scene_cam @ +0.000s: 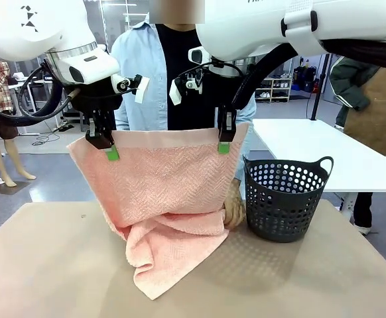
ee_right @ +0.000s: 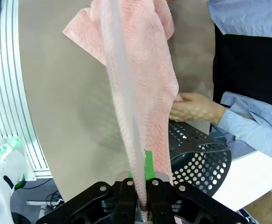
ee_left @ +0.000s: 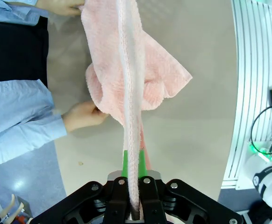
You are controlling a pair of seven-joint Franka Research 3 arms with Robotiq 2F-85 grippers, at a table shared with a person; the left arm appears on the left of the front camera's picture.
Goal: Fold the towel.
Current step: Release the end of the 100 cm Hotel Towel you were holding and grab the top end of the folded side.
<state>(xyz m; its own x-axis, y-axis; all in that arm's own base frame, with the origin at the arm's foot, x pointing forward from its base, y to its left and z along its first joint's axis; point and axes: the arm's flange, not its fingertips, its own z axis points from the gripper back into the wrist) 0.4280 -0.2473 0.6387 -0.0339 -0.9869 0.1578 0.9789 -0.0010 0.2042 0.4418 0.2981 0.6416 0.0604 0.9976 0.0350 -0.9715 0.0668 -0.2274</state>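
Left end effector [scene_cam: 111, 152]: clenched on the upper left corner of the towel [scene_cam: 166, 175].
Right end effector [scene_cam: 223, 146]: clenched on the upper right corner.
Towel: hangs stretched between both (salmon-pink, herringbone weave); its lower part lies crumpled on the tabletop [scene_cam: 47, 265].
Person's hand [scene_cam: 233, 213]: touches the towel low down, just beside the dark basket [scene_cam: 286, 199].

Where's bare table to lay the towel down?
Table is bare left of the towel and along the near edge before the basket. Crowded mid-table: towel hangs from left gripper and right gripper, tail heaped, a hand and basket at its right.
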